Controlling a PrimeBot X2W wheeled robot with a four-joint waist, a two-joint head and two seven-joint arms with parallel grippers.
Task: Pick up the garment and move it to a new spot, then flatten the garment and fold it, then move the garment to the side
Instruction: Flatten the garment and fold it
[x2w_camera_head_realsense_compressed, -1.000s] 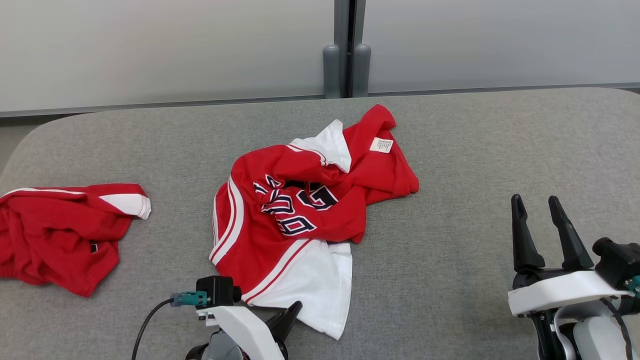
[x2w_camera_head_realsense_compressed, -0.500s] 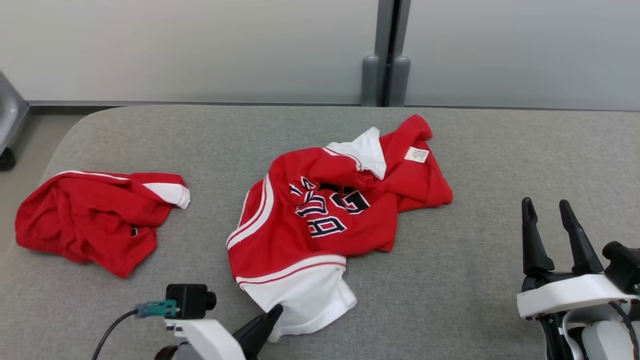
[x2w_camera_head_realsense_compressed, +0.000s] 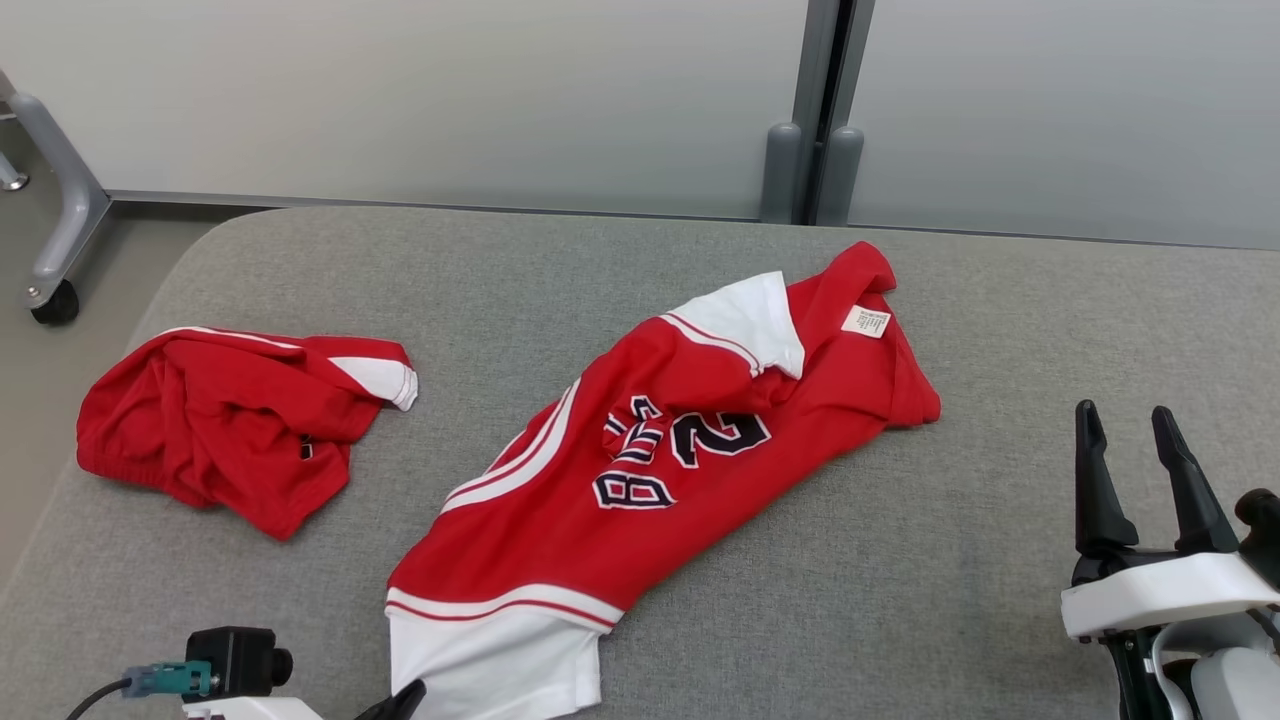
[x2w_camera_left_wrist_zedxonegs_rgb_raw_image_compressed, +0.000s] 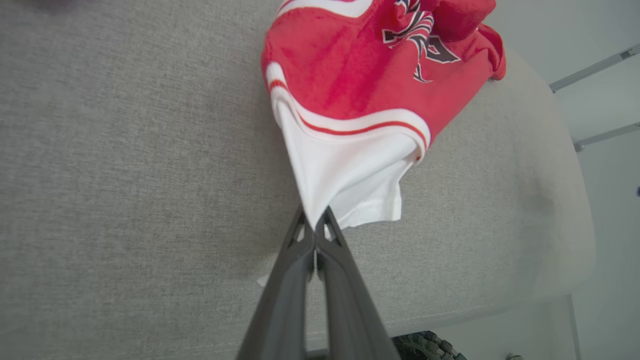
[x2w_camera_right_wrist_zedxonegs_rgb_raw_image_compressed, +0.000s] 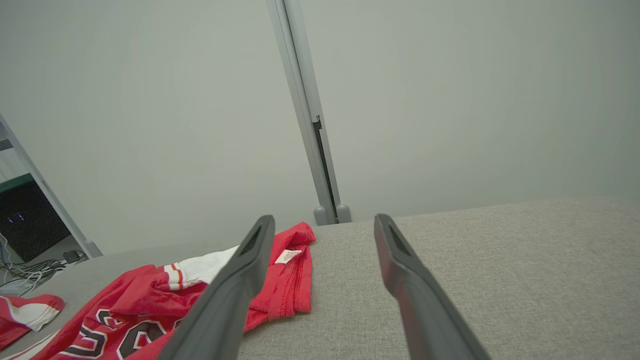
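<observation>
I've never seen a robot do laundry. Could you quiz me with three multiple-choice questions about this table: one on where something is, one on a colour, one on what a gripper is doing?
1. Where does the other red garment lie?
A. On top of the numbered jersey
B. On the grey table, to the robot's left, apart from the jersey
C. Hanging off the table's far edge

2. What colour is the part of the jersey that the left gripper pinches?
A. Red
B. White
C. Navy

3. How is the right gripper?
A. Shut on the jersey
B. Shut on a label
C. Open, holding nothing

Answers:
1. B: the head view shows it crumpled at the left, with bare table between the two.
2. B: the left wrist view shows closed fingers on the white hem.
3. C: its two fingers stand apart over bare table.
</observation>
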